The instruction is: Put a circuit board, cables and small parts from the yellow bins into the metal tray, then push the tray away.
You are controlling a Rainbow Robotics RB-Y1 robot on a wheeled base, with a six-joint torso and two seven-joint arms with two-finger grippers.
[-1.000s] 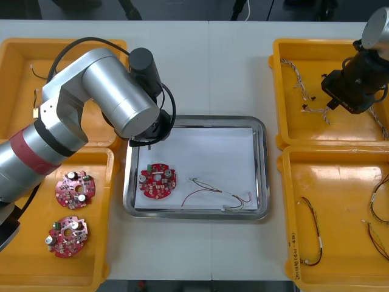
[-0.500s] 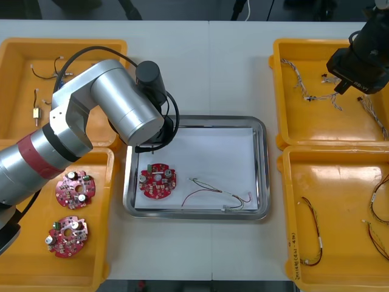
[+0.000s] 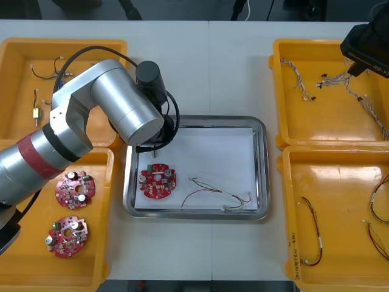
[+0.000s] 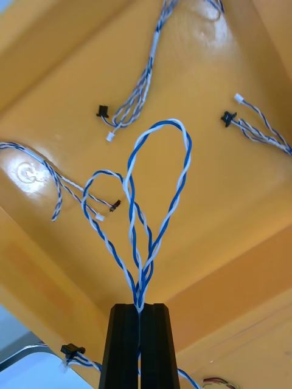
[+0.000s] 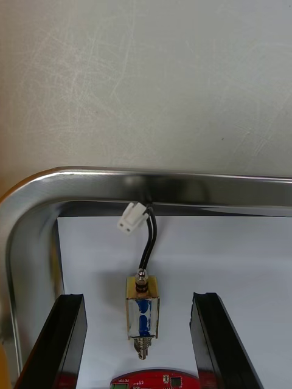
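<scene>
Hauling the blue and white cable (image 4: 157, 182) up out of the upper right bin (image 3: 285, 97) with the right gripper (image 4: 139, 316). A second ago sitting low inside that bin, now pulling off toward the upper right corner of the front view. Clamping the fingers tight on the cable's gathered strands. Judging the pick as made, with the carry to the tray (image 3: 261, 164) coming next.

Trailing the cable leftward from the fingers in the front view, long axis lying nearly level across the frame, its ends pointing left and slightly down over the bin. Noting, in the right wrist view, two loops standing out ahead of the fingertips, and other cables (image 4: 131, 103) lying loose on the bin beneath.

Holding the left gripper (image 5: 137, 296) over the tray's upper left corner, barely shifting over the last half second. Keeping its fingers spread wide, gripping nothing, and straddling the small metal part (image 5: 141, 307) lying free on the white liner (image 5: 243, 255). Judging that part as delivered. Lying lengthwise along the fingers, lead end pointing at the tray rim, pin end pointing at the circuit board (image 3: 157, 180). Also resting in the tray, lower middle: a thin red and yellow cable (image 3: 219, 196).
</scene>
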